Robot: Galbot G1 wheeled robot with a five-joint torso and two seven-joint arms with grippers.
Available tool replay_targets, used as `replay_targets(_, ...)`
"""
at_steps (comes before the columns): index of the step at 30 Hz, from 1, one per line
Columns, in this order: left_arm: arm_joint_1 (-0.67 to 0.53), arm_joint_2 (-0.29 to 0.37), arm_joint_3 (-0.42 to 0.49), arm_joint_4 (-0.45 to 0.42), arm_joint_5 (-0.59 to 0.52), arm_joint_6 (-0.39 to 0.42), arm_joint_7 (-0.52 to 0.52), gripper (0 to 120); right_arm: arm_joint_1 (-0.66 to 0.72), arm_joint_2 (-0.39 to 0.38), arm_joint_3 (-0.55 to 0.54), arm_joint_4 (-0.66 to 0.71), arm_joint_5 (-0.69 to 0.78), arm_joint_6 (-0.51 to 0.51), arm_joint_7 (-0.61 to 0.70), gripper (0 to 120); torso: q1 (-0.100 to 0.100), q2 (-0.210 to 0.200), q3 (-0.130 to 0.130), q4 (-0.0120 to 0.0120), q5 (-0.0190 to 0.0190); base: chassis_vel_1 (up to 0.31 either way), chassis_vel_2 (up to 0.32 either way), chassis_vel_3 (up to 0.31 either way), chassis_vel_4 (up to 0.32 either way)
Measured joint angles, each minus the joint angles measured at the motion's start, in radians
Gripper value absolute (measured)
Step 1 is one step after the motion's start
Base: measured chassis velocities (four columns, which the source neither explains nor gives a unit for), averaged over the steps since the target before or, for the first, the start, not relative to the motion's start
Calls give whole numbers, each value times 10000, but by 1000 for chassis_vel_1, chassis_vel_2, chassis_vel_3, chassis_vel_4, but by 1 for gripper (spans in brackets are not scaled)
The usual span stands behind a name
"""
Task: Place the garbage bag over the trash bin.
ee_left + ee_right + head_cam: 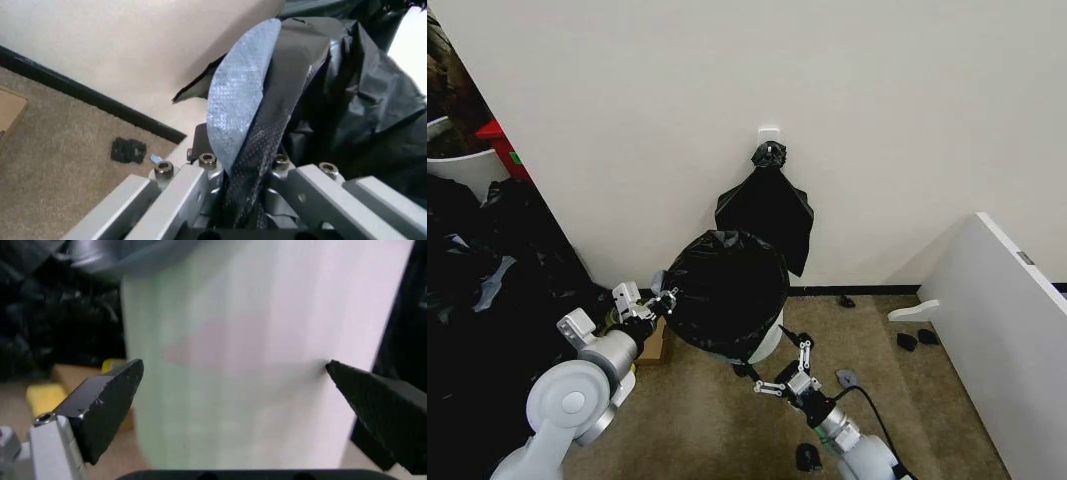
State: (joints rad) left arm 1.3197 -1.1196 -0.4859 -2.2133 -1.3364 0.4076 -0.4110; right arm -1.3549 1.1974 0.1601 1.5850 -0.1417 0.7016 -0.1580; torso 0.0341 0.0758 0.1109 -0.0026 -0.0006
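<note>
Left gripper (665, 298) pinches garbage bag (727, 290); right gripper (779, 372) straddles trash bin (267, 365).

Glossy black plastic garbage bag (727, 290), smooth cream trash bin (267, 365)

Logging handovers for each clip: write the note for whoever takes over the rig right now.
Left gripper: shut on the garbage bag, pinching its edge at the robot's left side of the bin.
Right gripper: open, low beside the trash bin, its wall between the fingers, holding nothing.
Done: the bag drapes over the bin's top; the lower cream wall still shows.
Left: pull the bag down evenly around the rim, then release.
A second black bag hangs on the wall behind.
</note>
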Motion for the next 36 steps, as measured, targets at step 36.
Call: replay_targets(36, 354, -939, 1189, 2398, 3302, -788, 369, 4, -140, 55, 295, 2139, 729, -2018, 5381, 100, 0, 0, -1, 2, 0, 0, 0, 0, 0)
